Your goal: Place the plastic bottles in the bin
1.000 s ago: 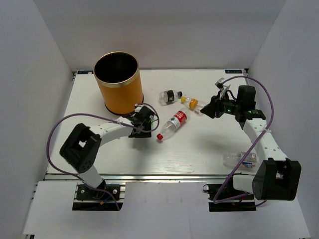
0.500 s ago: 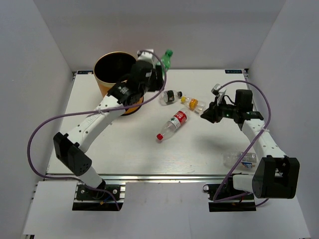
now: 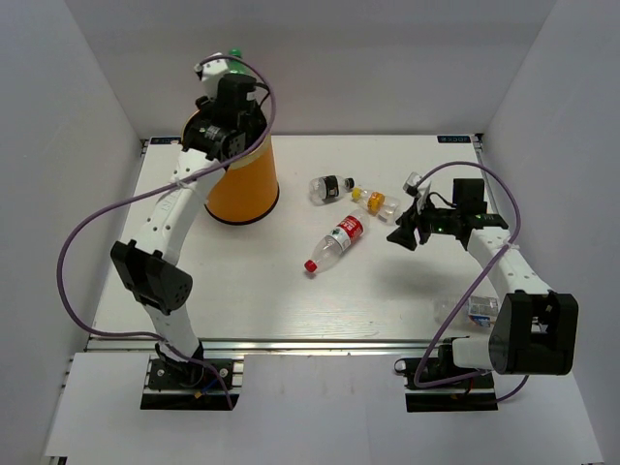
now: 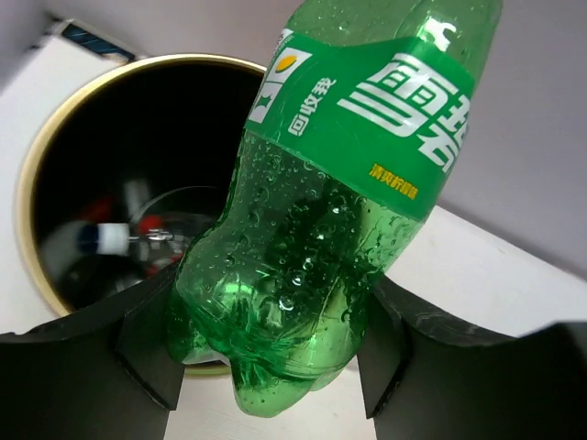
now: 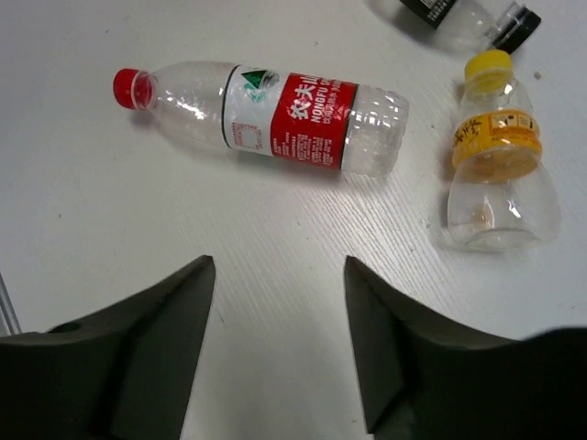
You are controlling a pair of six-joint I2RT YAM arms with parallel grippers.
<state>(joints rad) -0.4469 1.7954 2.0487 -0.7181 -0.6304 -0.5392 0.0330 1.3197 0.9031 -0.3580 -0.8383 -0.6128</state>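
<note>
My left gripper (image 3: 229,74) is shut on the all-green bottle (image 3: 233,54) and holds it above the mouth of the orange bin (image 3: 248,184). In the left wrist view the green bottle (image 4: 339,202) sits base-first between my fingers, over the bin's gold rim (image 4: 27,188); other bottles (image 4: 119,240) lie inside. My right gripper (image 3: 401,232) is open and empty, low over the table. A red-label bottle (image 3: 336,241) lies to its left, also in the right wrist view (image 5: 284,115). A yellow-capped bottle (image 5: 500,170) and a black-label bottle (image 5: 459,14) lie beyond.
A blue-white label bottle (image 3: 472,308) lies by the right arm's base near the front edge. The black-label bottle (image 3: 329,187) and the yellow-capped one (image 3: 374,201) lie mid-table, right of the bin. White walls enclose the table on three sides.
My left arm has risen from the table beside the bin, carrying the green bottle up and left to above the bin's mouth. My right gripper has lowered slightly.
</note>
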